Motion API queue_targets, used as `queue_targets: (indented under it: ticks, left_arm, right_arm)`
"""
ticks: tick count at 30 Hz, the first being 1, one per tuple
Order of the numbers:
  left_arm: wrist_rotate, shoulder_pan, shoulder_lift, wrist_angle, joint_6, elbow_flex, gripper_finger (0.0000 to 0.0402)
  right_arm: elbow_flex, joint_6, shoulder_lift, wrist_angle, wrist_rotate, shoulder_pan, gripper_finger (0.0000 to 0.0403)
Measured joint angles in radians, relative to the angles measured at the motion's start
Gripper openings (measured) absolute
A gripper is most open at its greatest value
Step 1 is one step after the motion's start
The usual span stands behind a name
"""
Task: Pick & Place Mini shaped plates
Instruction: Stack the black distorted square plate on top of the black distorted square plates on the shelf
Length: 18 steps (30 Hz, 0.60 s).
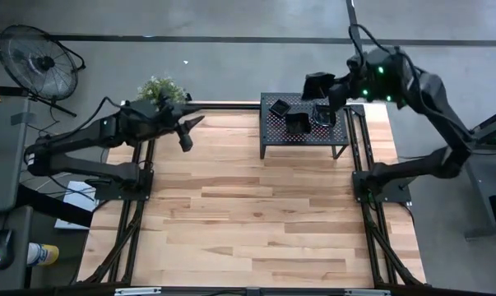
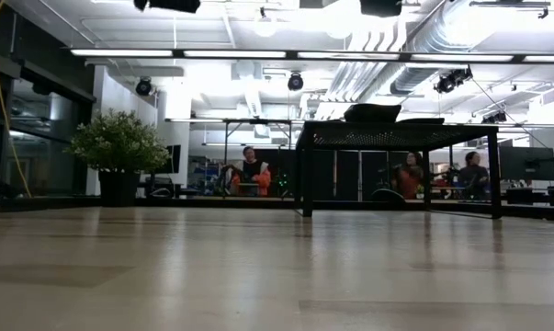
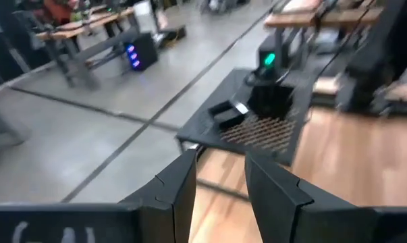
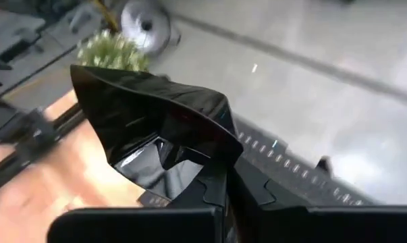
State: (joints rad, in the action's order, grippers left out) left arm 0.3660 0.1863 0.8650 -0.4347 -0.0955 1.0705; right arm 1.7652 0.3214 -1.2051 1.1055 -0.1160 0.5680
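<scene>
My right gripper [image 1: 326,89] is shut on one mini shaped plate [image 4: 156,128], a glossy black dish with pointed corners. It hangs in the air [image 1: 317,83] over the far edge of the black perforated rack [image 1: 268,141]. Three more mini plates [image 1: 297,123] rest flat on the rack's top. In the low view they show as dark shapes [image 2: 373,112] on the rack [image 2: 396,136]. My left gripper [image 1: 190,128] is open and holds nothing. It hovers over the table's far left part and points toward the rack [image 3: 257,131], well short of it. My right gripper pinches the plate's rim [image 4: 206,162] near one corner between its two fingers. The fingers come from the table's right side, slanting down. The plate sticks out ahead of the fingertips, tilted and lifted clear of the rack.
The rack stands on legs at the far middle of the wooden table [image 1: 256,205]. A potted plant [image 1: 161,89] sits at the far left corner and a fan [image 1: 38,62] stands on the floor beyond it. Black frame rails [image 1: 359,156] run along both table sides. People sit in the room behind [image 2: 251,170].
</scene>
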Motion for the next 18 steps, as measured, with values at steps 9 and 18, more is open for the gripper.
queue_targets:
  ticks: [9, 18]
  left_arm:
    - [-0.074, 0.026, -0.183, 0.147, 0.050, -0.191, 0.0124]
    - [-0.077, 0.025, -0.263, 0.109, 0.050, -0.211, 0.0124]
  right_arm:
    - [0.171, 0.037, -0.243, 0.299, 0.463, 0.237, 0.0000]
    - [0.169, -0.050, -0.421, 0.402, 0.698, 0.336, 0.0000]
